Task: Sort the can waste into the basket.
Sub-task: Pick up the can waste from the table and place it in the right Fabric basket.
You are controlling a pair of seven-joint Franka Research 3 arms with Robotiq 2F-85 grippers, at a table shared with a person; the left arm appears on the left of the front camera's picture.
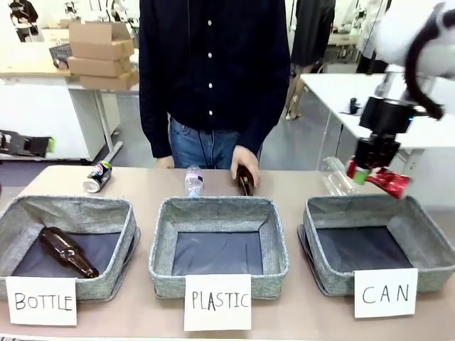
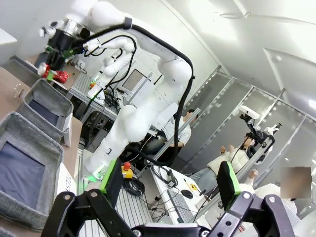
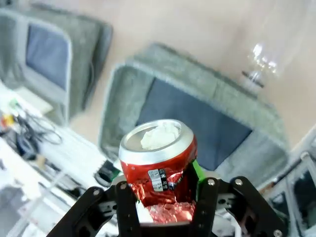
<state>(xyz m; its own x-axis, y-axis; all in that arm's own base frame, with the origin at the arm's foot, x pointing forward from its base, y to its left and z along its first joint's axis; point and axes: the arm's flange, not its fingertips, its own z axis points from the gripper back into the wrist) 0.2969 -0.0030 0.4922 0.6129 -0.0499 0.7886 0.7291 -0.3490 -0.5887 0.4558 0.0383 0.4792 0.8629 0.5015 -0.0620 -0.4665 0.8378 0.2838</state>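
Observation:
My right gripper [image 1: 371,172] is shut on the red can [image 1: 387,180], holding it in the air above the far edge of the CAN basket [image 1: 327,213]. In the right wrist view the crushed red can [image 3: 159,163] with its silver top sits between my fingers, with the CAN basket [image 3: 128,94] below it. The black can [image 1: 97,176] with green-yellow print lies on the table at the far left, behind the BOTTLE basket. My left gripper [image 2: 168,187] is open, raised and pointing away from the table; far off in its view are the red can [image 2: 55,75] and the CAN basket [image 2: 61,101].
A brown bottle [image 1: 67,251] lies in the BOTTLE basket [image 1: 121,220]. The PLASTIC basket [image 1: 274,234] stands in the middle. A person's hand [image 1: 245,165] holds a brown bottle at the far edge, beside a clear plastic bottle [image 1: 194,180]. Another clear bottle [image 1: 335,176] lies behind the CAN basket.

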